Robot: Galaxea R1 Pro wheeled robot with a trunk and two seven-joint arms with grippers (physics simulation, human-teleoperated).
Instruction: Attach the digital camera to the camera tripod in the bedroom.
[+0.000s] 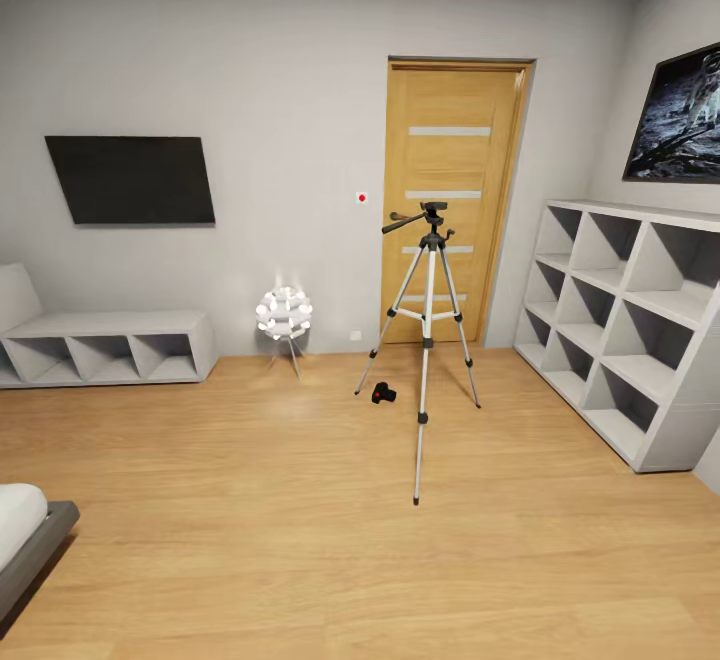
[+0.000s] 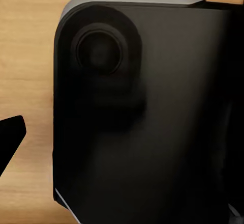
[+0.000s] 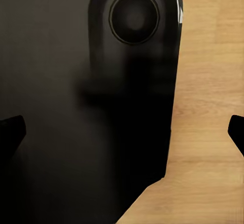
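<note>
Since the digital camera (image 1: 384, 394) lies on the wood floor (image 1: 300, 540) well ahead of the robot, neither set of fingers is anywhere near it and the coming move is a drive, not a reach. It sits just beside the camera tripod (image 1: 428, 340), between that tripod's near leg and its leg toward the left arm's side, apart from both as far as I can tell. Tripod stands upright in front of the wooden door (image 1: 450, 205), head on top, pan handle pointing to the left arm's side. The camera is too small here to read its long axis or lens heading, so grasp orientation has to wait. It lies slightly to the right-arm side of the head view's centre, which is too marginal to pick an arm yet. In the left wrist view one black fingertip (image 2: 10, 137) pokes in at the edge over the wood floor; the other doesn't show, so I can't tell the spread. In the right wrist view two tips (image 3: 11, 130) sit at opposite edges, so that gripper is spread wide, holding nothing. Both arms look tucked against the base. Judgement: approach first, then stoop for the floor pick.
</note>
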